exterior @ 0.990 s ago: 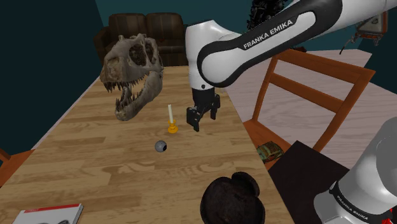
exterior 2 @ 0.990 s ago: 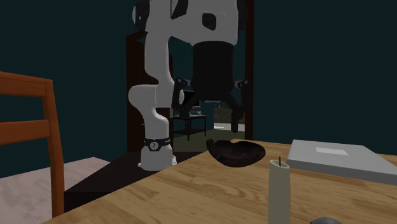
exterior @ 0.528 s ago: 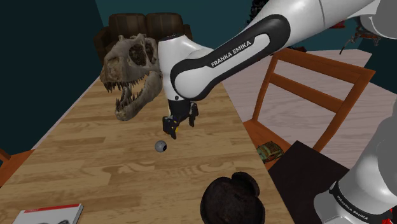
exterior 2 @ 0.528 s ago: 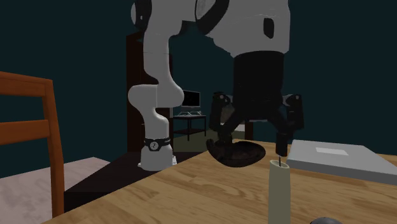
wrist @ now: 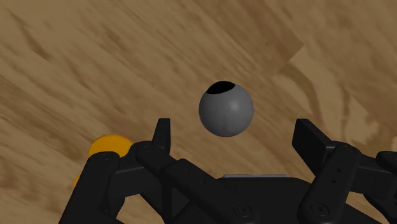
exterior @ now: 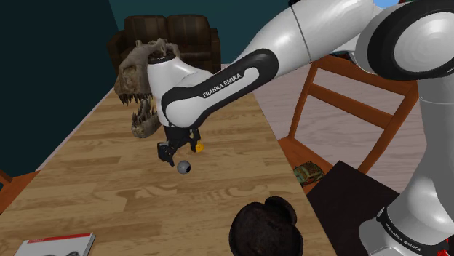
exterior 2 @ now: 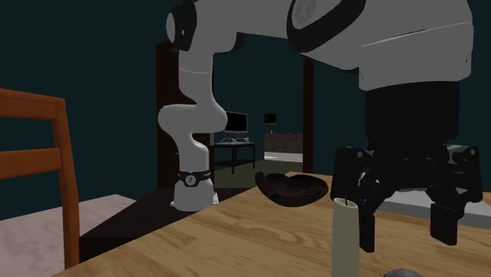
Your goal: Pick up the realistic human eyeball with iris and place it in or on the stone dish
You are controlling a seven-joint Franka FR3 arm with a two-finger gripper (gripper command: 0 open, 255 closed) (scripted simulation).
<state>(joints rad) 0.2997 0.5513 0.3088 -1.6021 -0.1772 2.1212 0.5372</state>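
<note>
1. Well apart from the candle (exterior 2: 344, 236), off to the shoulder view's left at the table's (exterior: 109, 190) near corner, lies a book (exterior: 54, 245). It is out of my way.
2. The dinosaur skull (exterior: 144, 80) stands behind the candle, jaws agape. I judge it is far enough back not to crowd me.
3. My pincer (exterior: 178, 150) hangs just beside the candle, fingers spread wide and holding nothing. They are wide so that the ball can pass between them.
4. The eyeball (exterior: 183, 166), a grey ball with a dark patch, rests on the wood just beside the candle, on the side toward my stand. In the wrist view it lies beyond my fingertips and between them, untouched.
5. The candle's orange holder (exterior: 198, 145) sits close by one finger. A straight descent seems wise, or I may knock it.
6. The dark dish (exterior: 265, 227) sits well apart from the candle, nearer my stand, so the carry runs that way.
</note>
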